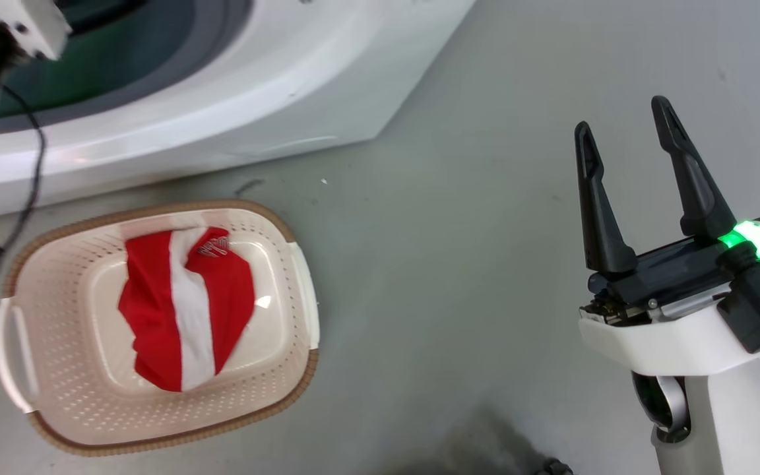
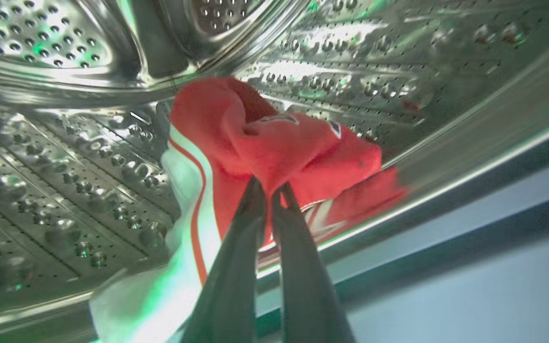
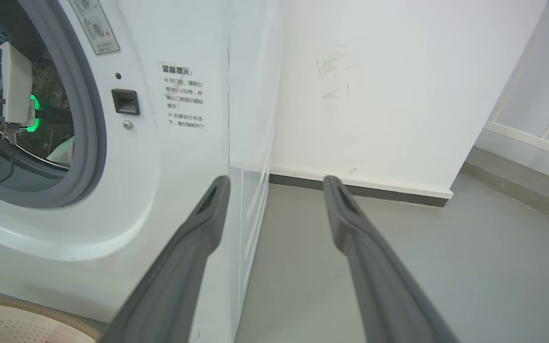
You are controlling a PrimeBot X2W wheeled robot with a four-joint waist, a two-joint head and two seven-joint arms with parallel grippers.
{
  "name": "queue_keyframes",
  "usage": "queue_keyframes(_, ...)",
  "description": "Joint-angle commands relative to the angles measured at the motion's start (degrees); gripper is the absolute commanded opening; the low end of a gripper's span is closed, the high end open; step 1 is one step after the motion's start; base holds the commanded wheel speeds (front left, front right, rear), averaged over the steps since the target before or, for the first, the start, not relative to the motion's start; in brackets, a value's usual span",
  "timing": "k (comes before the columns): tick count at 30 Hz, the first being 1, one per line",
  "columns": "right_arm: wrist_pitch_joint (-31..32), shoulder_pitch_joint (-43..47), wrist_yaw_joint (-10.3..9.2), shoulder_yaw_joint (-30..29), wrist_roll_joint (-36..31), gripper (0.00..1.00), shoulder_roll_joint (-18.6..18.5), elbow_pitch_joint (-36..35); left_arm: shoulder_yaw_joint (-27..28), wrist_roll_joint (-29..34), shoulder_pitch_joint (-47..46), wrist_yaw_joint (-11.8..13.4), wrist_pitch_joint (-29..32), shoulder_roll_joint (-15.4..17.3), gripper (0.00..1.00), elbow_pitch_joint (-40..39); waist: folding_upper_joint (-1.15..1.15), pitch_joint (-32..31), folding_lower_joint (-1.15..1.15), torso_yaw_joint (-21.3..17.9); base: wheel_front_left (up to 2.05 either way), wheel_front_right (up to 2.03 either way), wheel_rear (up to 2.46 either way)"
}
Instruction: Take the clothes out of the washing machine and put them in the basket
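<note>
Checking the washing machine (image 1: 254,86), found left gripper (image 2: 269,186) clamped on a red garment (image 2: 265,138) inside the drum (image 2: 65,157), right gripper (image 1: 621,115) spread apart above floor (image 1: 459,264), striped garment (image 1: 185,303) lying in basket (image 1: 156,432).

The washing machine (image 1: 221,112) is glossy white, with a grey rubber ring (image 3: 88,143) round its mouth. Inside it the drum (image 2: 55,181) is silvery, patterned with rows of small holes and bumps and tinged green in places. The red garment (image 2: 274,138) inside it has a white panel crossed by a thin red stripe; a small badge looks dark and white, though it is blurred. The left gripper (image 2: 269,183) there is dark grey. In front of the machine the basket (image 1: 76,409) is cream, dotted with fine holes, brown-rimmed and white-handled; the red cloth (image 1: 156,310) in it bears a broad white band. Beside the machine the right gripper (image 1: 621,113) is black with a green light, and the floor (image 1: 452,264) is grey.
</note>
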Motion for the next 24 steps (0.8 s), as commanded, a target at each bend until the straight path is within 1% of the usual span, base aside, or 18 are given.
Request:
queue_keyframes(1, -0.1, 0.8, -0.06, -0.1, -0.4, 1.0, 0.1, 0.4, -0.3, -0.2, 1.8, -0.1, -1.9, -0.7, 0.0, -0.7, 0.0, -3.2, 0.0, 2.7, 0.0, 0.0, 0.0)
queue_keyframes(11, -0.1, 2.3, -0.06, -1.1, -1.5, 1.0, 0.1, 2.6, -1.7, 1.0, 10.1, 0.0, -13.4, -2.5, 0.0, -2.9, 0.0, -10.0, 0.0, 6.6, 0.0, 0.0, 0.0)
queue_keyframes(13, -0.1, 2.8, -0.06, -1.3, -1.5, 1.0, 0.1, 3.0, -1.5, 1.4, 11.7, 0.4, -15.4, -2.8, 0.0, -3.4, 0.0, -11.4, 0.0, 7.3, 0.0, 0.0, 0.0)
queue_keyframes(14, -0.1, 3.3, -0.06, -1.8, -1.6, 1.0, 0.1, 3.5, -1.1, 2.3, 14.3, 1.2, -17.3, -2.9, 0.0, -4.6, 0.0, -13.6, 0.0, 8.3, 0.0, 0.0, 0.0)
queue_keyframes(15, -0.1, 3.3, -0.06, -1.9, -1.5, 1.0, 0.1, 3.7, -0.7, 2.6, 15.3, 1.5, -17.7, -3.0, 0.0, -5.1, 0.0, -14.3, 0.0, 8.7, 0.0, 0.0, 0.0)
queue_keyframes(18, -0.1, 4.3, -0.06, -2.5, -1.4, 1.0, 0.1, 4.2, 1.1, 4.1, 18.1, 2.9, -18.3, -3.0, 0.0, -7.7, 0.0, -16.6, 0.0, 9.7, 0.0, 0.0, 0.0)
queue_keyframes(21, -0.1, 4.8, -0.06, -3.2, -1.4, 1.0, 0.1, 4.6, 5.1, 7.6, 21.4, 4.9, -18.4, -2.8, 0.0, -12.7, 0.0, -18.7, 0.0, 11.0, 0.0, 0.0, 0.0)
queue_keyframes(24, -0.1, 5.5, -0.06, -3.7, -1.6, 1.0, 0.1, 4.9, 10.6, 10.6, 26.3, 6.8, -18.4, -3.0, 0.0, -18.8, 0.0, -20.9, 0.0, 12.1, 0.0, 0.0, 0.0)
